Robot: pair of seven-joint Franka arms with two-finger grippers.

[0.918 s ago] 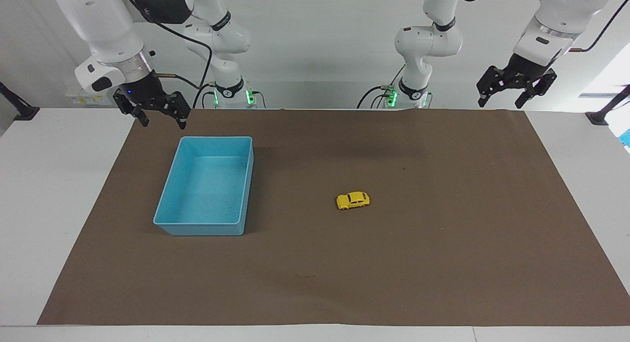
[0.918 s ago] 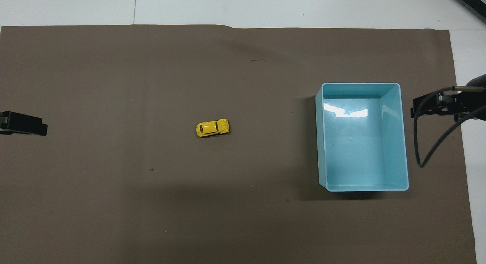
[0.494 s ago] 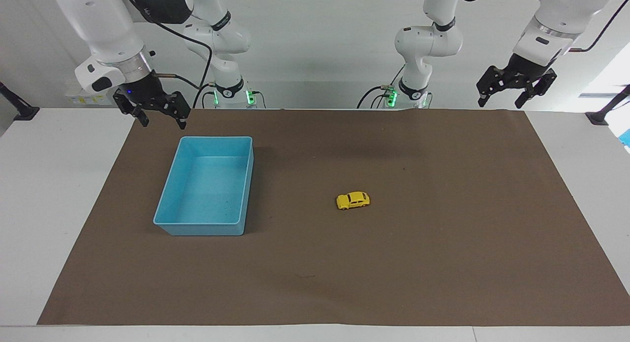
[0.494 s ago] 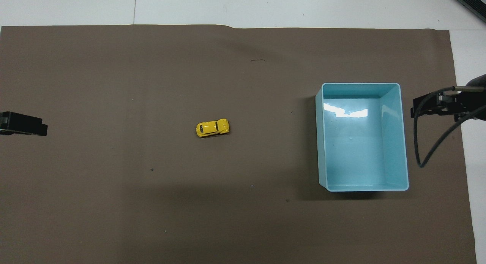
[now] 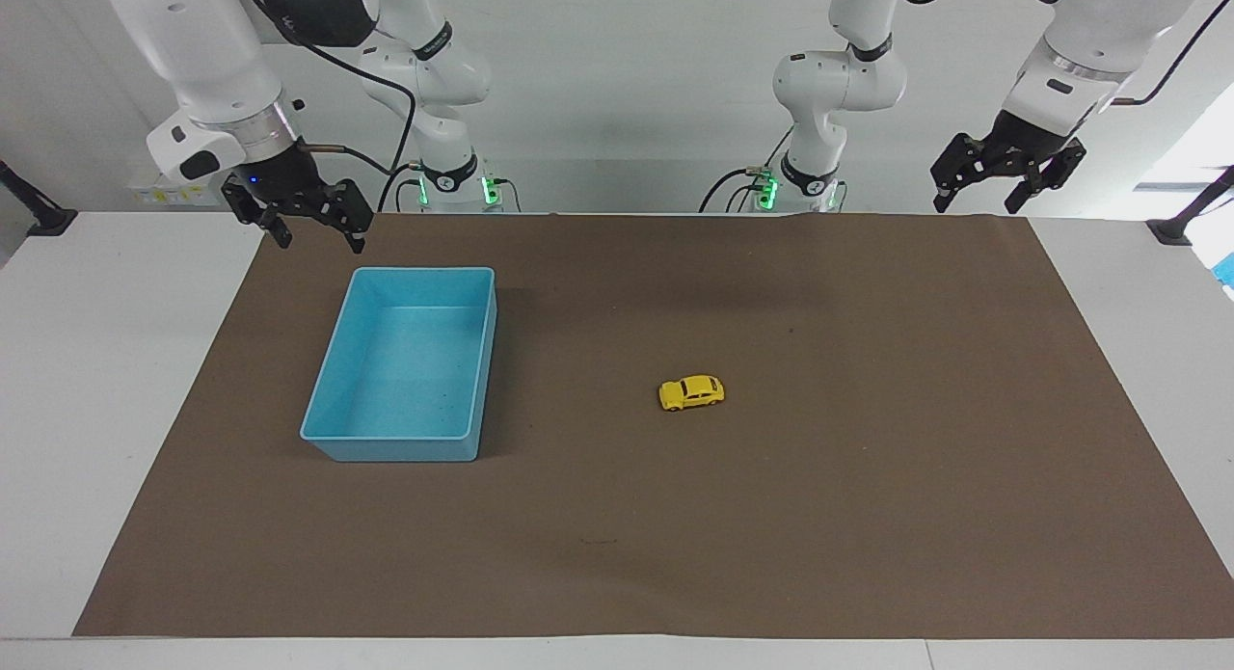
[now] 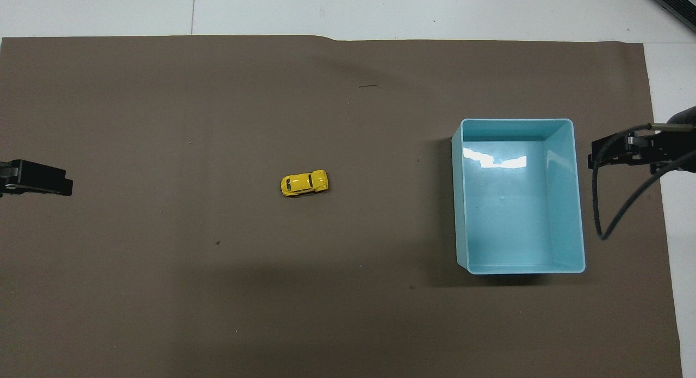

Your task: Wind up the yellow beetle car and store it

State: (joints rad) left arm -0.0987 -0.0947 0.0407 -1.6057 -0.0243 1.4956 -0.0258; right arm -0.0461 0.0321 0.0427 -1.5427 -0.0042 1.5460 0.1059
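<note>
In the facing view, the right gripper [image 5: 310, 228] is seen raised over the brown mat [image 5: 868, 516], at about eleven o'clock from the light blue bin [image 5: 333, 437]; its fingers are spread and nothing is held between them. The right arm is waiting there. The bin is set on the mat toward the right arm's end of the table, and only its bare floor is seen inside; nothing lies in it. At about three o'clock from the bin, well apart from it, the yellow beetle car [image 5: 691, 392] is found resting on its wheels on the mat, near the middle of the table. At about two o'clock from the car, high over the mat's edge nearest the robots, the left gripper [image 5: 974, 198] is held in the air, its fingers likewise spread and empty.
</note>
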